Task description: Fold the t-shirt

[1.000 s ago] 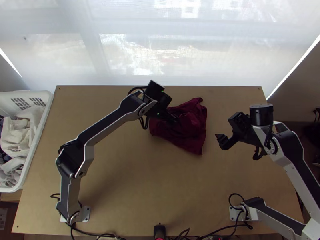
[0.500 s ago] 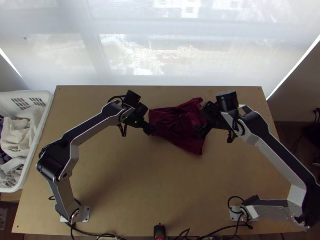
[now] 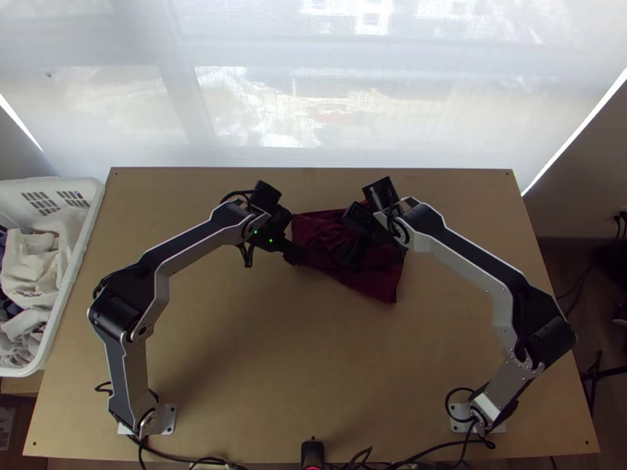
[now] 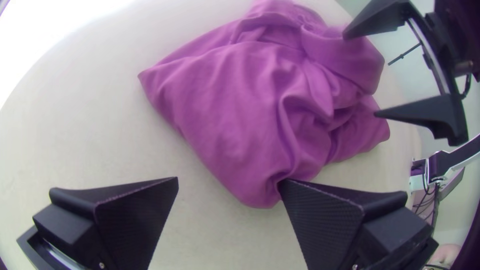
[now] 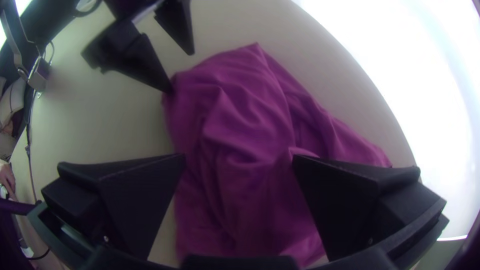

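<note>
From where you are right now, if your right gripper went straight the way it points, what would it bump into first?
Most likely the crumpled T-shirt: the right gripper hangs open and points down at it. I can't tell how small the gap is, or if they touch.

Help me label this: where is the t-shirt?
Top view: the t-shirt lies far on the table, right of centre, left gripper by its left end, right gripper over it.
</note>
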### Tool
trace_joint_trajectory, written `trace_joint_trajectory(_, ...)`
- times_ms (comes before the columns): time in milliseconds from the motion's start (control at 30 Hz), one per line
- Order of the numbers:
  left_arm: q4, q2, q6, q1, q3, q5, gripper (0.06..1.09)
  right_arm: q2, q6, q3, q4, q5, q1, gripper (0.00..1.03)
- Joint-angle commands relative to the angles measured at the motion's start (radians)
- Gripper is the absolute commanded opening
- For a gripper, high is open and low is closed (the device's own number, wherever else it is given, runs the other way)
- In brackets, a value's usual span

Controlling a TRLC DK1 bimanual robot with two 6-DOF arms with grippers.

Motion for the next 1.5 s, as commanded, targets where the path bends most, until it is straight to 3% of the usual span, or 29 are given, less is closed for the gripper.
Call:
trace_joint_trajectory(0,-0.014,0.009,0.007,0.008,0.008,-0.007,1.04,0.035,-0.044,-0.040,0.021,-0.041,-0.171,0.99)
trace_joint_trajectory(267,-0.028,0.012,0.018,0.026,0.067,-0.007,1.04,-0.022,-0.102,-0.123,0.007,-0.055,-0.395,0.99)
trace_joint_trajectory(400,-0.061,0.049,0.018,0.043,0.165,-0.005,1.04,-0.056,-0.101,-0.146,0.006,-0.057,-0.450,0.99)
trace_joint_trajectory(767,-0.112,0.175,0.018,0.025,0.409,-0.007,1.04,-0.175,0.056,-0.074,0.007,-0.055,-0.249,0.99)
trace_joint_trajectory(1067,-0.124,0.272,0.024,-0.023,0.440,-0.007,1.04,-0.047,0.111,0.015,0.015,-0.047,-0.109,0.99)
trace_joint_trajectory(1467,-0.141,0.264,0.058,0.017,0.363,-0.017,1.04,0.027,0.109,-0.131,0.061,-0.041,-0.163,0.99)
